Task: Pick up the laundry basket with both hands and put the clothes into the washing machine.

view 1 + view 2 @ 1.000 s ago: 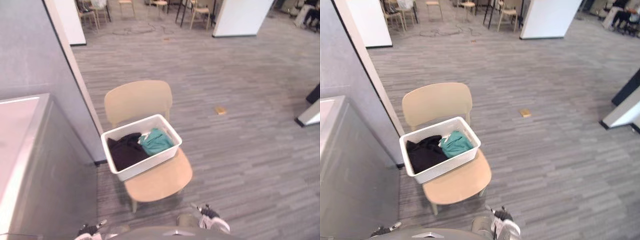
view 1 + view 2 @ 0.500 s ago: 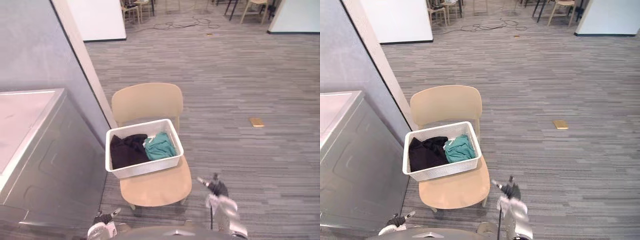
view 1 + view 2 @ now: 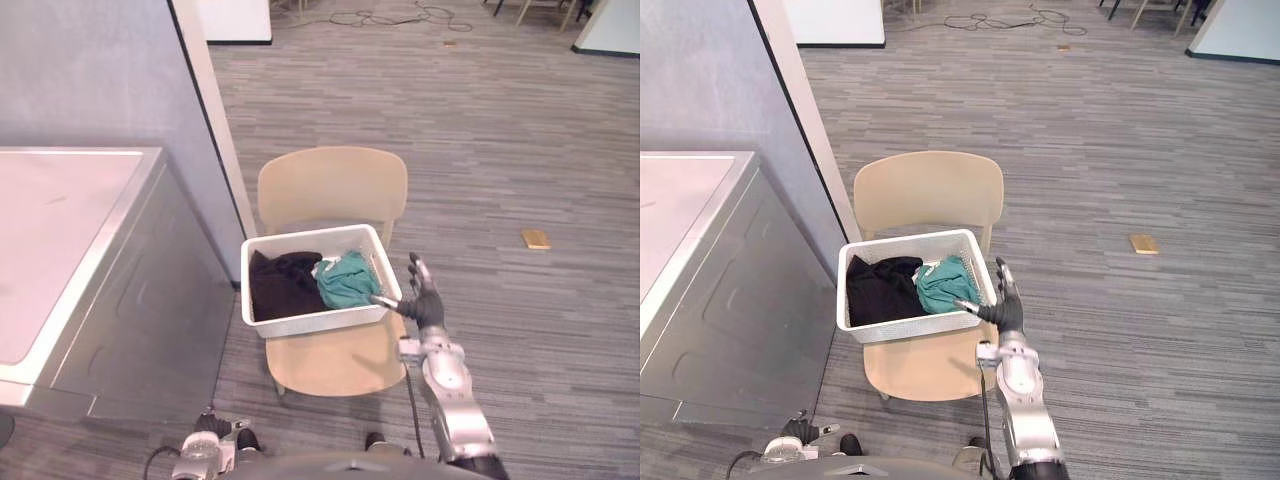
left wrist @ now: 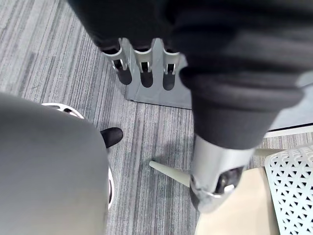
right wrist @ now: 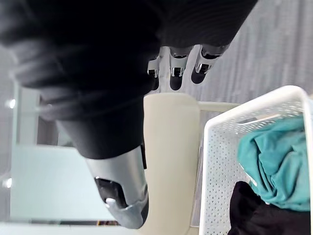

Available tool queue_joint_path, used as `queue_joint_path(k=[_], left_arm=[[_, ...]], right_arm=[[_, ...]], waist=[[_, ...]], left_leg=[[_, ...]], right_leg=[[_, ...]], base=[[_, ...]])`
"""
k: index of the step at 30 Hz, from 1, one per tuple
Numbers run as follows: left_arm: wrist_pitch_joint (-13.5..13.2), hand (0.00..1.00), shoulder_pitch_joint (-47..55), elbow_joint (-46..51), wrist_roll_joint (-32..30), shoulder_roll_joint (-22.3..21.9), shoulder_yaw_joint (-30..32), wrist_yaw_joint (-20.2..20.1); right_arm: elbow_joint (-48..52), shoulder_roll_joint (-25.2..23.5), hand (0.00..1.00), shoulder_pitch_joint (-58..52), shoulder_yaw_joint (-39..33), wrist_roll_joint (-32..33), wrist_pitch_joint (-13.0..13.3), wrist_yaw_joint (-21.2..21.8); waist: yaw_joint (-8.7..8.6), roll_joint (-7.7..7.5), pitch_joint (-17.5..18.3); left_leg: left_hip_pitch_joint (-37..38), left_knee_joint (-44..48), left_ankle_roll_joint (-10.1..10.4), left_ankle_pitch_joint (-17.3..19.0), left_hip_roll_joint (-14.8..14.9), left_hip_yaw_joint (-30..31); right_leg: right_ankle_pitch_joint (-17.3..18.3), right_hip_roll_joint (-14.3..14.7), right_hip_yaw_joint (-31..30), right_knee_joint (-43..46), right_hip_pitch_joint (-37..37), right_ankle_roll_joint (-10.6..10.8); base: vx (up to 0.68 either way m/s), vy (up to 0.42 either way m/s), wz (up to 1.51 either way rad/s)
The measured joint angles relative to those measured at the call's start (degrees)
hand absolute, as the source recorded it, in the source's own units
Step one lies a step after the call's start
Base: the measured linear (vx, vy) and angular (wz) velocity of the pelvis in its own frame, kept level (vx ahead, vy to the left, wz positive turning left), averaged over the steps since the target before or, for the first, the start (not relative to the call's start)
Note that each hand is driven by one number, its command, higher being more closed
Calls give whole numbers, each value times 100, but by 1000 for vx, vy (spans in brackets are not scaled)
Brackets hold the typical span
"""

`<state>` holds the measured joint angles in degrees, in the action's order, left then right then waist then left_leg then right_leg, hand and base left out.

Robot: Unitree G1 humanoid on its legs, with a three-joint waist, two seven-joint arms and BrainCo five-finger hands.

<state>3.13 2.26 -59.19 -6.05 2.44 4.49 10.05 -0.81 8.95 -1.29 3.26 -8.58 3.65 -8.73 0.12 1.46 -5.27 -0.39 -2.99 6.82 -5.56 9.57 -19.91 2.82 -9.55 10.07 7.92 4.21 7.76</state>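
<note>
Laundry basket (image 3: 318, 322): white, perforated; sits on the seat of a beige chair (image 3: 333, 185), held by neither hand.
Contents: black garment (image 3: 280, 285) on the left, teal garment (image 3: 347, 280) on the right, touching each other.
Washing machine (image 3: 70, 230): grey, flat-topped; stands left of the chair, near it.
Right hand (image 3: 424, 303): raised just beside the basket's right wall, fingers straight, thumb stretched toward the rim; contact with the wall cannot be told from the head views. Right wrist view adds the thumb (image 5: 122, 196) standing well apart from the straight fingers (image 5: 176, 63), with the chair back and the basket's wall past them.
Left hand (image 4: 142, 58): low at the near left, fingers straight and empty; left wrist view adds a chair leg (image 4: 168, 172) and a corner of the basket.
Tan block (image 3: 536, 238): lies on the floor, far right, well apart from the chair.
</note>
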Motion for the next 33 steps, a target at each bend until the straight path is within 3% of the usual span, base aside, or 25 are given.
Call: queue_joint_path(k=[5,7,13,17,23,33], left_arm=[[0,0,-408,29,-86,162,-65,14],[1,0,-564,106,-80,255,-61,80],[19,0,-637,218,705,447,212,239],[14,0,-762,250,887,481,329,428],[-4,0,-838,464,1009,521,306,622],[-105,0,-1057,466,1283,550,140,726]], right_arm=[[-1045,959,0,1760,552,-399,-79,12],[-1498,1249,0,2502,928,-429,-142,68],[-2649,1463,0,4359,1482,-414,-302,134],[-3487,1676,0,5503,1594,-405,-449,118],[-4130,1735,0,6135,1496,-369,-624,-16],[-5105,1741,0,6488,591,213,-787,-211]], waist=[[55,-33,-646],[207,-72,-941],[464,-192,-1591],[602,-286,-1959],[637,-365,-2092],[777,-365,-2190]], left_leg=[[-612,1,-123,-268,-19,305],[-785,13,-155,-344,-26,403],[-1096,-23,-223,-531,-100,669],[-1301,-141,-213,-721,-123,887],[-1654,-145,-216,-855,-118,1063],[-2126,-152,-212,-964,-88,1282]], right_leg=[[-233,-2,174,-31,414,-26],[-257,-16,225,52,570,-31],[-188,-129,376,386,886,-35],[-148,-161,511,575,1097,-59],[-142,-173,654,693,1387,-72],[-178,-138,846,652,1679,-112]], base=[[-102,31,20],[-86,23,19],[-55,22,20],[-58,8,22],[-27,-25,12],[-4,-39,8]])
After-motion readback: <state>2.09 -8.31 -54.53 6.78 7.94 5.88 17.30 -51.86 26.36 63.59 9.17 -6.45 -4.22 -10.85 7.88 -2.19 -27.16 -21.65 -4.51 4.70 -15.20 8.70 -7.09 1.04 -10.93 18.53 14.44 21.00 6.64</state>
